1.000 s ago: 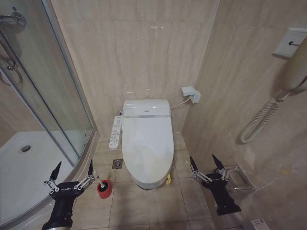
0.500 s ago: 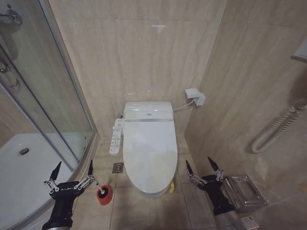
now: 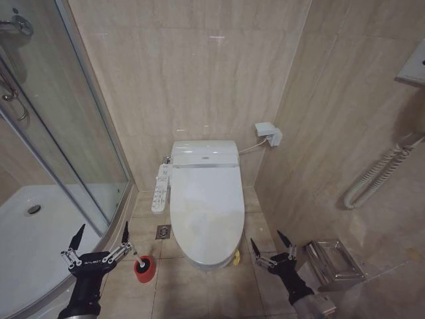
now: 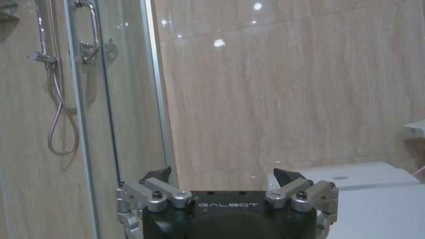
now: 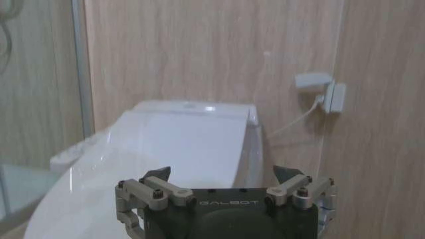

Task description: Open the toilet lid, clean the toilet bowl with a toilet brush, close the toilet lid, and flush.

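beige tiled floor (image 3: 199, 292), pale grout lines, bounded by beige walls at rear and right. white toilet (image 3: 204, 212) standing at the rear wall, centred, lid down. square metal floor drain (image 3: 163, 231) set in the tiles just beside the toilet base, on its left. red holder cup (image 3: 144, 268) with the toilet brush (image 3: 137, 258) standing upright in it, nearer than the drain, apart from the base. small yellow-green tag (image 3: 236, 257) seen at the front right of the toilet. curved raised shower tray (image 3: 40, 232) edge along the left side of the floor.
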### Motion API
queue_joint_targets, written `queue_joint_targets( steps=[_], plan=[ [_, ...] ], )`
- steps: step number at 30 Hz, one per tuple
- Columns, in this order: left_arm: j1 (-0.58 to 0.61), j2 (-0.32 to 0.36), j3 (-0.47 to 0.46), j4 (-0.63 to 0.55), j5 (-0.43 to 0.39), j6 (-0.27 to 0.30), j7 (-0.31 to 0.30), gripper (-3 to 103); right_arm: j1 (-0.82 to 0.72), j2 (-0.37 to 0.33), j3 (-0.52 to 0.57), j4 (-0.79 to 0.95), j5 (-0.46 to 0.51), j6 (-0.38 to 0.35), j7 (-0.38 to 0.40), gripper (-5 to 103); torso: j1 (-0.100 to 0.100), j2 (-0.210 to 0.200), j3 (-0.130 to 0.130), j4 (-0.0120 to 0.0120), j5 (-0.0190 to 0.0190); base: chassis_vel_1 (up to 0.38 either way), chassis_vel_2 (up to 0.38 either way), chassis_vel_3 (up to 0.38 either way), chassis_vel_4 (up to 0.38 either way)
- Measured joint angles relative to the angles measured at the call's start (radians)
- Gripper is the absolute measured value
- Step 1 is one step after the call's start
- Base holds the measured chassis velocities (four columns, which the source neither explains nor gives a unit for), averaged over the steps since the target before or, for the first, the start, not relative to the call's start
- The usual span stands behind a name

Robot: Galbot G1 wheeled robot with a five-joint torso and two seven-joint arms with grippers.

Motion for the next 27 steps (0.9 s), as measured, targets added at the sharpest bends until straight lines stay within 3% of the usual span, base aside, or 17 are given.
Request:
queue_joint_targets(
  steps=[27],
  plan=[
    [0.000, 0.000, 0.000, 0.000, 0.000, 0.000, 0.000, 100, 0.175, -0.130, -0.143, -0.330, -0.057, 0.016, 0.014, 100, 0.000, 0.000, 0.000, 0.0001, -0.0001, 0.000, 0.000, 0.000, 0.000]
  ],
)
